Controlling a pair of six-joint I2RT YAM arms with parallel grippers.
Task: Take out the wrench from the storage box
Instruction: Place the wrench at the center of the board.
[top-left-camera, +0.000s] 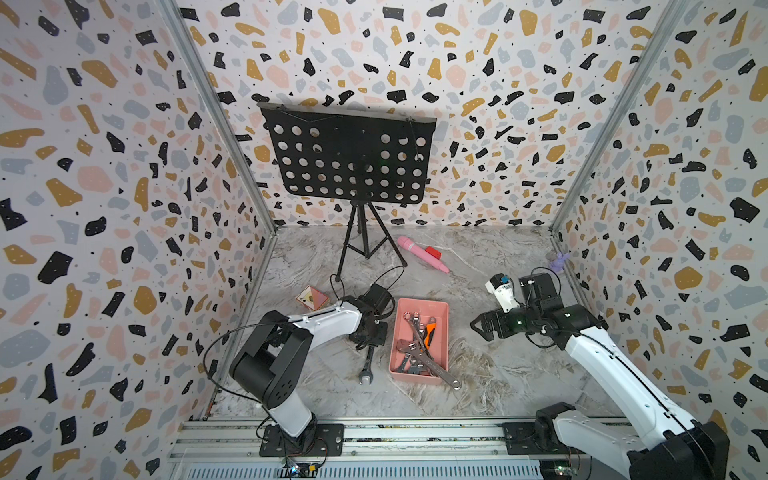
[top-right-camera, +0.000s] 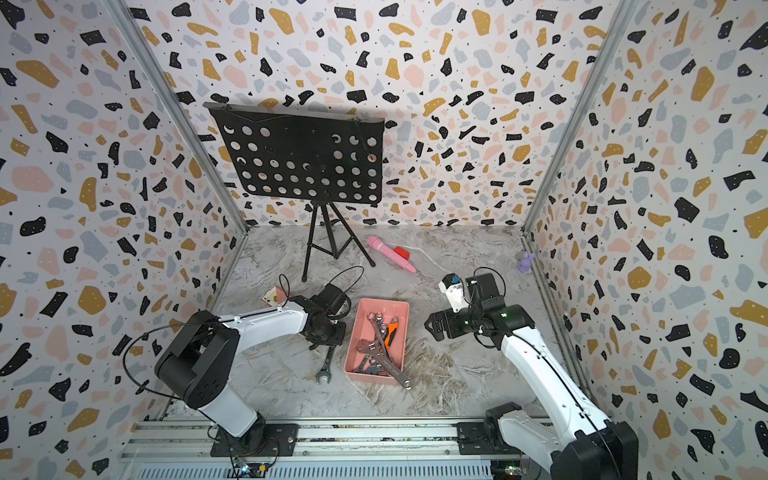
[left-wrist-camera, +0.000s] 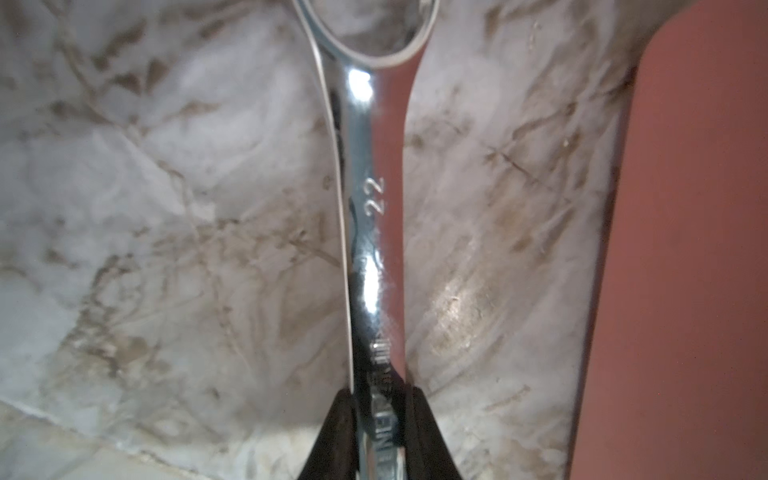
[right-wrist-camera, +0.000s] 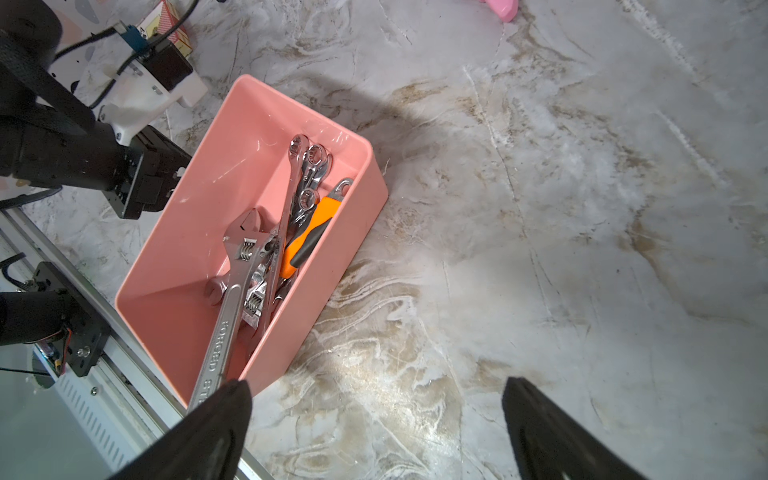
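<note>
The left end effector (left-wrist-camera: 376, 419) pinches the shank of the wrench (top-left-camera: 366, 365), which is out of the storage box (top-left-camera: 420, 300) and low at the counter (top-left-camera: 498, 365) just beside it, so letting go seems next, while the right end effector (top-left-camera: 476, 326) hangs spread and empty.

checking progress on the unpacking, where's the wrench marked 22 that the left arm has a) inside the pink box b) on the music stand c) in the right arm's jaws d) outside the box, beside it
d: the left jaws are shut on the wrench, and it shows against the marble table beside the storage box, not inside it.
</note>
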